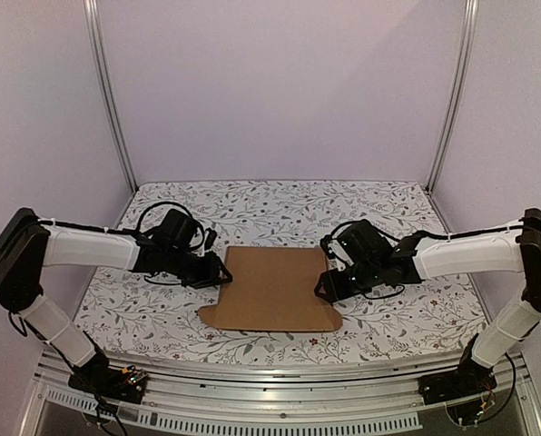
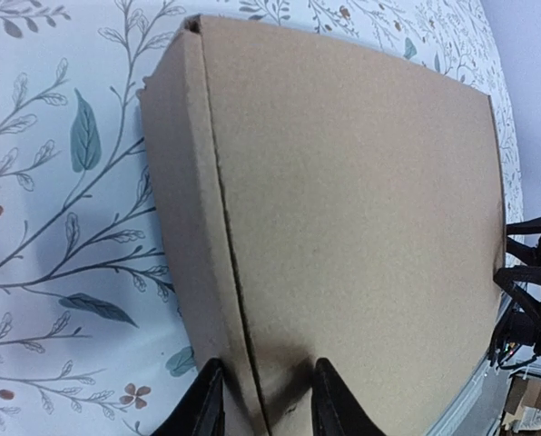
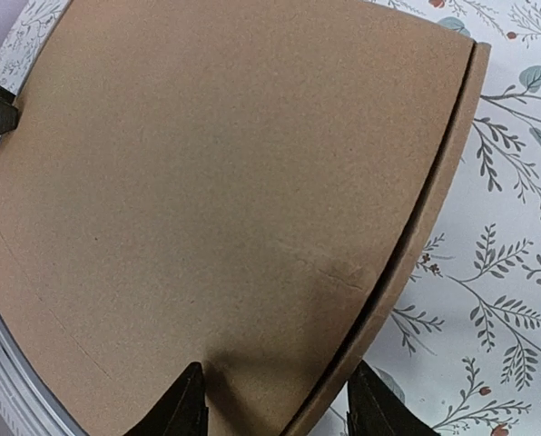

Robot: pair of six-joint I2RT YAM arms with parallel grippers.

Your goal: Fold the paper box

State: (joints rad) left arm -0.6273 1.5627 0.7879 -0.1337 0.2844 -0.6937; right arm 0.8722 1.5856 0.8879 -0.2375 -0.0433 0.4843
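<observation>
At mid-counter (image 1: 252, 204) the box (image 1: 275, 289) stands partly folded, its side walls upright. My left gripper (image 2: 266, 368) straddles its left wall, narrow; I cannot tell if it pinches. My right gripper (image 3: 275, 371) stands wider, astride the right edge. I'd keep both walls upright along their creases. No print shows.

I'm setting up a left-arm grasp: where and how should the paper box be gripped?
Probably its creased left side flap, approached from the left, low over the table. The paper box has raised side walls, so a thin edge like that suits a pinch.
</observation>
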